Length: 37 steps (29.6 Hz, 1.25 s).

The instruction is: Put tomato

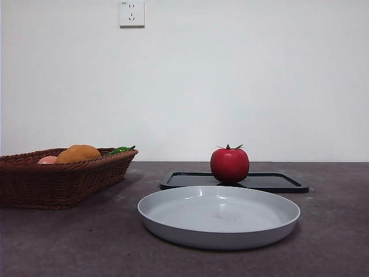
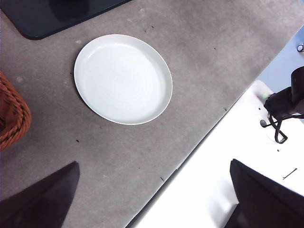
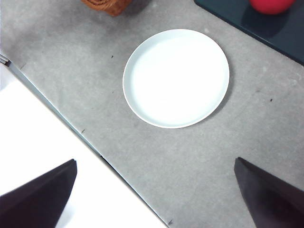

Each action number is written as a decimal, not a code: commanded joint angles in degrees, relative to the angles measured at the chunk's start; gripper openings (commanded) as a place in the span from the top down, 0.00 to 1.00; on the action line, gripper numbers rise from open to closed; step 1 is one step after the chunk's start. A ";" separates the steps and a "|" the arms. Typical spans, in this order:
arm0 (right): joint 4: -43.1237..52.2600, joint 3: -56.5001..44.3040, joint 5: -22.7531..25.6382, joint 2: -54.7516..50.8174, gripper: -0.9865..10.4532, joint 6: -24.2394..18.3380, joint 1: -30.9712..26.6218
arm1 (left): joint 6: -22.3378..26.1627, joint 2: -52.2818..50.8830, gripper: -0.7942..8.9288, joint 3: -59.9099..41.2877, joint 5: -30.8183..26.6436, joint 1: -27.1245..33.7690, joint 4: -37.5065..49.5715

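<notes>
Tomato [image 1: 229, 165] sits on the black tray [image 1: 277, 182], at 12 o'clock behind the empty grey plate [image 1: 219, 216]. Both grippers, left [image 2: 152, 199] and right [image 3: 154, 197], hang wide open, empty, high above and well apart from it. We judge it light, stiff, slick; grip across the middle, below the stem.

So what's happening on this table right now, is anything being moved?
Nothing is being handled yet. The glossy round red tomato sits on the flat black tray at the back, and the empty pale grey round plate lies in front of it. A brown woven wicker basket with other produce stands off to one side. The left tool and right tool both hang open above the table, holding nothing.
</notes>
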 commanded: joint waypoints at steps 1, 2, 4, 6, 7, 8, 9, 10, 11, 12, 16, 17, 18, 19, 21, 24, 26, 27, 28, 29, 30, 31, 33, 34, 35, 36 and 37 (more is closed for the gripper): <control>0.87 0.57 -0.22 0.07 0.44 0.63 0.37 | 0.94 0.35 0.40 1.05 0.13 -0.17 0.20; 0.87 0.57 -0.20 0.07 0.44 0.63 0.37 | 0.94 0.35 0.40 1.05 0.13 -0.17 0.20; 0.87 0.57 -0.20 0.07 0.44 0.63 0.37 | 0.94 0.35 0.40 1.05 0.13 -0.17 0.20; 0.87 0.57 -0.20 0.11 0.44 0.63 0.37 | 0.94 0.35 0.40 1.05 0.13 -0.17 0.20; 0.87 0.57 -0.20 0.13 0.44 0.63 0.37 | 0.94 0.35 0.40 1.05 0.13 -0.17 0.20; 0.87 0.57 -0.20 0.13 0.44 0.63 0.37 | 0.94 0.35 0.40 1.05 0.13 -0.17 0.17; 0.87 0.57 -0.17 0.13 0.44 0.63 0.37 | 0.94 0.35 0.40 1.05 0.13 -0.17 0.17; 0.87 0.57 -0.17 0.13 0.44 0.63 0.37 | 0.94 0.35 0.41 1.05 0.13 -0.17 0.20; 0.87 0.57 -0.17 0.13 0.44 0.63 0.37 | 0.94 0.35 0.41 1.05 0.13 -0.17 0.17; 0.85 0.57 -0.17 0.13 0.47 0.68 0.37 | 0.94 0.35 0.43 1.05 0.13 -0.17 0.20; 0.83 0.57 -0.17 0.13 0.74 0.66 0.37 | 0.94 0.35 0.67 1.05 0.13 -0.17 0.20; 0.83 0.57 -0.17 0.13 0.79 0.63 0.37 | 0.94 0.35 0.73 1.05 0.13 -0.17 0.20; 0.85 0.57 -0.13 0.13 0.84 0.63 0.37 | 0.94 0.35 0.80 1.05 0.13 -0.17 0.22; 0.85 0.57 -0.09 0.13 0.88 0.61 0.37 | 0.96 0.35 0.86 1.05 0.13 -0.17 0.20; 0.85 0.57 -0.07 0.13 0.90 0.59 0.37 | 0.94 0.35 0.91 1.05 0.13 -0.17 0.20; 0.85 0.57 -0.09 0.13 0.90 0.59 0.37 | 0.94 0.35 0.91 1.05 0.13 -0.17 0.20; 1.09 0.57 -0.04 0.13 0.90 0.61 0.37 | 0.96 0.35 0.91 1.05 0.13 -0.17 0.28; 1.16 0.57 -0.07 0.11 0.90 0.68 0.37 | 0.96 0.35 0.91 1.05 0.13 -0.17 0.26; 1.14 0.57 -0.07 0.11 0.90 0.63 0.37 | 0.94 0.35 0.91 1.05 0.13 -0.17 0.26; 1.16 0.59 -0.04 0.13 0.90 0.63 0.37 | 0.94 0.35 0.91 1.05 0.13 -0.17 0.26; 1.16 0.59 -0.04 0.13 0.90 0.63 0.37 | 0.94 0.35 0.91 1.05 0.13 -0.17 0.22; 1.16 0.59 -0.04 0.13 0.90 0.63 0.37 | 0.94 0.35 0.91 1.05 0.13 -0.17 0.24; 1.16 0.59 -0.04 0.11 0.90 0.61 0.37 | 0.94 0.35 0.91 1.05 0.13 -0.17 0.24; 1.16 0.59 -0.04 0.11 0.90 0.61 0.37 | 0.94 0.35 0.91 1.05 0.13 -0.17 0.24; 1.16 0.59 -0.04 0.11 0.90 0.61 0.37 | 0.94 0.35 0.91 1.05 0.13 -0.17 0.24; 1.16 0.59 -0.04 0.11 0.90 0.61 0.37 | 0.94 0.35 0.91 1.05 0.13 -0.17 0.24; 1.16 0.59 -0.04 0.11 0.90 0.61 0.37 | 0.94 0.35 0.91 1.05 0.13 -0.17 0.24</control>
